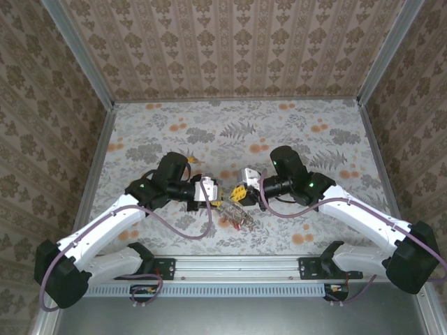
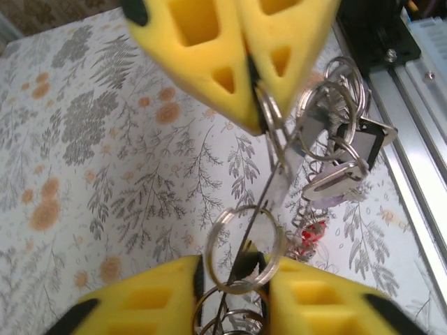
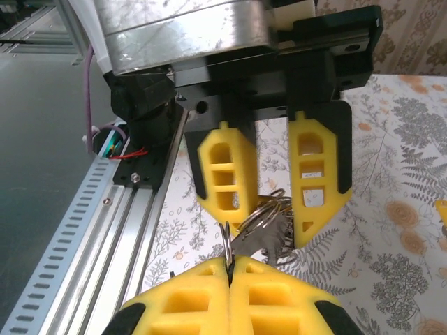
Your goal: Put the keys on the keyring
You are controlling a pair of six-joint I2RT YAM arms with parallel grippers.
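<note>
Keyring (image 3: 227, 234) in closed right claw (image 3: 229, 261)

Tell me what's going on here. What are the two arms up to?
Both arms meet over the middle of the flowered table. The right gripper is shut on the edge of the keyring. The left gripper faces it, fingers apart on either side of the bunch of rings and keys hanging from it. Whether the left one is actually gripping anything is unclear.
</note>
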